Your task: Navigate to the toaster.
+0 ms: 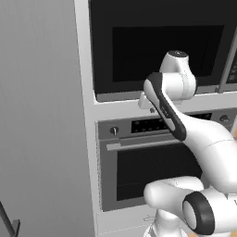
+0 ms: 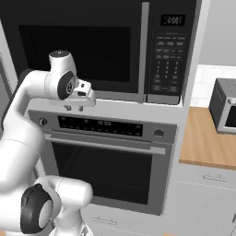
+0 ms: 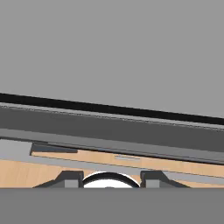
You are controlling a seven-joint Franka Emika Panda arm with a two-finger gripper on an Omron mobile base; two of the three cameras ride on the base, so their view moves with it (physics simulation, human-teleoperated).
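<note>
A: What's the biggest thing in front of the base?

B: A tall pale cabinet column (image 2: 191,110) holding two built-in appliances: a black microwave with a keypad panel (image 2: 115,46) above, and a stainless wall oven with a dark glass door and a long bar handle (image 2: 108,166) below. Left of it runs a plain grey panel (image 1: 41,115).

A: And to the right?

B: A light wooden countertop (image 2: 203,143) over pale drawers, with the corner of a silver toaster oven (image 2: 224,108) at the frame's edge. That is not the target.

A: So where is the small black pop-up toaster?

B: I can't find it from here. My guess is it sits farther along that counter, off to the right.

A: The arm?

B: Folded up, with the two-finger gripper (image 2: 73,107) tucked near the strip between microwave and oven. Its fingertips (image 3: 70,179) look set apart and clamped on nothing.

A: Which step, then?

B: Driving, early on. The next move likely calls for shifting the base rightward along the counter until the toaster appears.
</note>
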